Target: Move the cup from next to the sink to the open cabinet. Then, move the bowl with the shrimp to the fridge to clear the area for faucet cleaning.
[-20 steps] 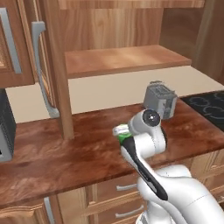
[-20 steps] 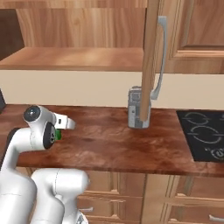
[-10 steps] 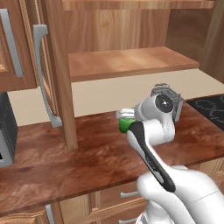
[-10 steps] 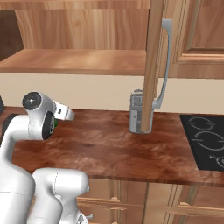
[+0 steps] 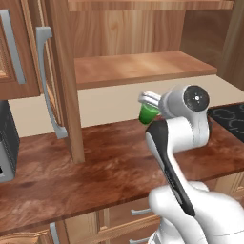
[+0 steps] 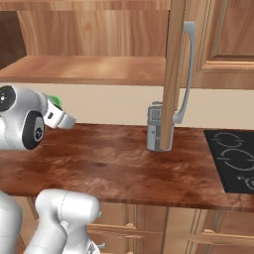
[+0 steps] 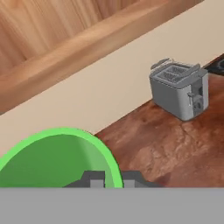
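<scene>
Cup (image 5: pixel 148 113) is lifted off the table (image 5: pixel 95 176) in the closed claw (image 5: pixel 151 106), just below the cabinet (image 5: pixel 138 66) shelf's front edge, so I judge the first move half done, with shelving it and the bowl errand left

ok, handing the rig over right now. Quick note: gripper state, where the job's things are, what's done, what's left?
Gripper: shut on the cup, held in the air above the wooden counter, below the shelf level.
Cabinet: door open, shelf bare, straight ahead of the arm.
Toaster sits on the counter to the right.
Done: cup picked up and carried to the cabinet.
Left: raise the cup onto the shelf and release; then take the bowl with the shrimp to the fridge.
</scene>
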You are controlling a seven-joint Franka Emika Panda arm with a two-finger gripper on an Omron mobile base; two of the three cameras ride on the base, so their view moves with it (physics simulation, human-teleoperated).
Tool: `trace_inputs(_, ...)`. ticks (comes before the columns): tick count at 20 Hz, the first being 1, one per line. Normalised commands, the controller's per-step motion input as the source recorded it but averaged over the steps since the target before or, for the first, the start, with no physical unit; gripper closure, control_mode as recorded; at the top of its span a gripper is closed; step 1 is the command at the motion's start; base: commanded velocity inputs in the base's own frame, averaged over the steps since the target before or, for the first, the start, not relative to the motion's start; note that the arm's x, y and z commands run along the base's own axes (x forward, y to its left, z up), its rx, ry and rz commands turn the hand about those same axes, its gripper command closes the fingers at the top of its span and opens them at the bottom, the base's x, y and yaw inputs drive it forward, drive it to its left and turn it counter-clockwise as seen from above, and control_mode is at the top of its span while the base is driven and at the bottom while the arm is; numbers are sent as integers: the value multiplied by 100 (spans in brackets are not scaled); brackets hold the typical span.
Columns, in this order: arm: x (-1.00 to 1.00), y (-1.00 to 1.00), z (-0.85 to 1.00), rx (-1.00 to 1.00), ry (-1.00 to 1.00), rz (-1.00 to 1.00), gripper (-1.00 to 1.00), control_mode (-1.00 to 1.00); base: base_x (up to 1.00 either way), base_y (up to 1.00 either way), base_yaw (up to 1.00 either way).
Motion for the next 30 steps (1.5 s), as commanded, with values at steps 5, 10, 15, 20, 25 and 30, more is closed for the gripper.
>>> trace_inputs(5,-32,-36,100,22,-7,-15,100,-100,0,0,0)
trace_inputs(10,-26,-40,100,21,-2,-1,100,-100,0,0,0)
trace_inputs(15,-15,-17,61,4,-8,4,100,-100,0,0,0)
trace_inputs(20,61,1,0,-1,-3,0,100,-100,0,0,0)
trace_inputs(25,83,21,-4,-11,7,-1,100,-100,0,0,0)
trace_inputs(30,61,14,-1,-8,1,-1,100,-100,0,0,0)
